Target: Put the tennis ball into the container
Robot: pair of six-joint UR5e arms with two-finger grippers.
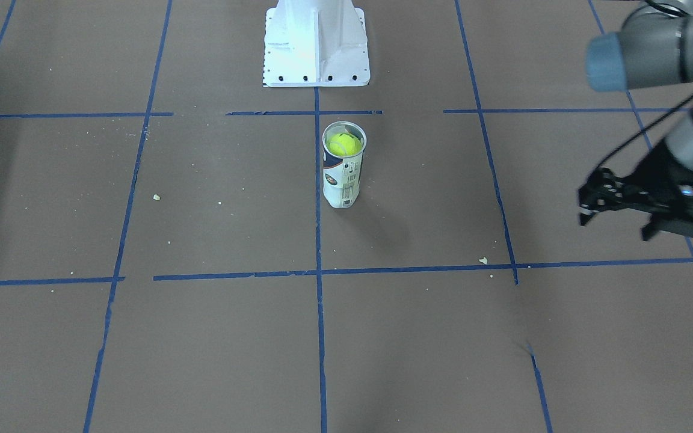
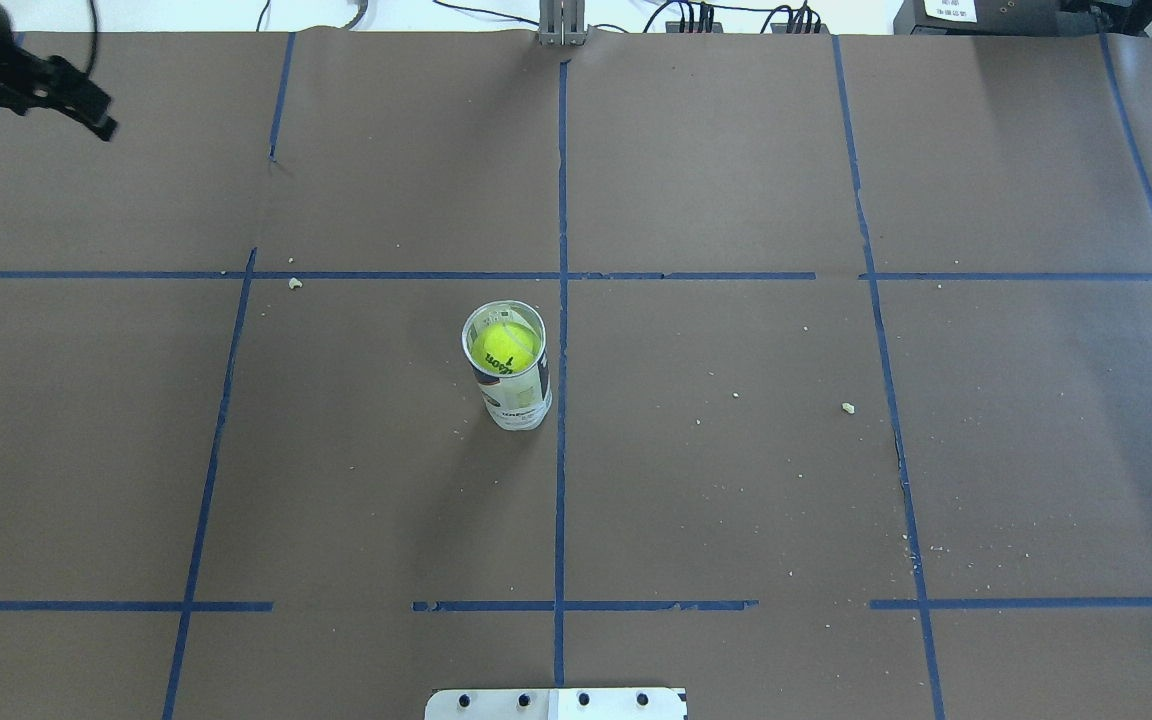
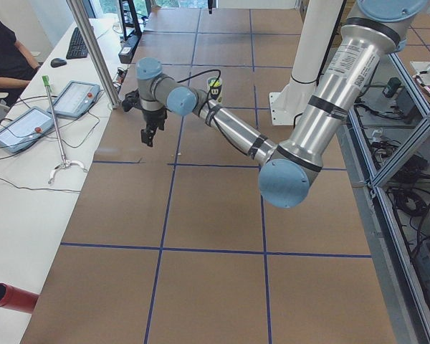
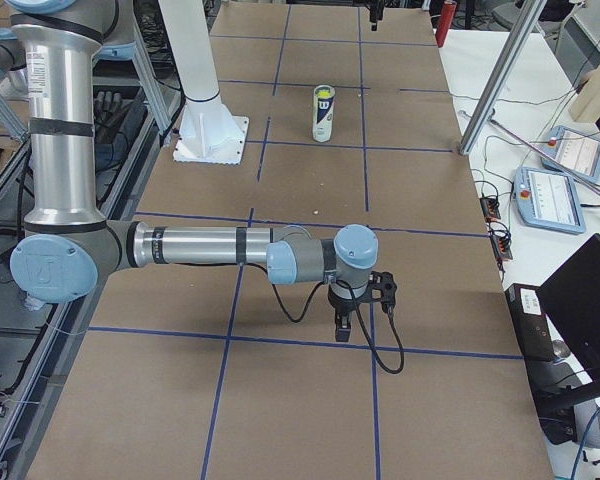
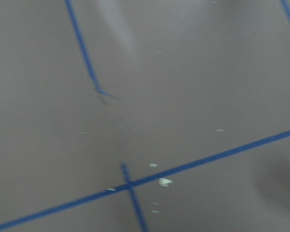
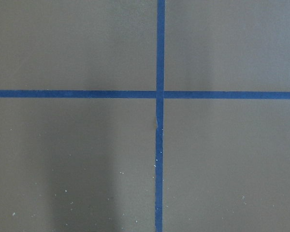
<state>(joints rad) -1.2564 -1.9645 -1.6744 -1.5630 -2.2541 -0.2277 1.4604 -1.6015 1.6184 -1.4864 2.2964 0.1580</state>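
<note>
We're picking up the left gripper [image 1: 587, 201] hanging above the table [image 1: 142, 361] at the front-facing view's right edge, a black shape partly cropped by the frame. We're making out a clear gap between its fingers here, and in the overhead view the left gripper [image 2: 101, 122] is showing only as a dark bar in the top-left corner, but it is spread, not pressed together. Its wrist camera is giving us blurred brown paper and blue tape [image 5: 135, 182], with no fingers in the picture. The right gripper [image 4: 342, 330] is appearing only in the right side view, pointing down over the paper well away from the can, and it is spread too. Moving outward, we're finding the tennis ball [image 1: 344, 144] sitting inside the container [image 1: 341, 180], just under the open rim. The can is standing upright near the middle of the table, just beside the central tape line, with the white pedestal [image 1: 316, 42] behind it. In the left side view the arm is leaving most of the can in view.
</note>
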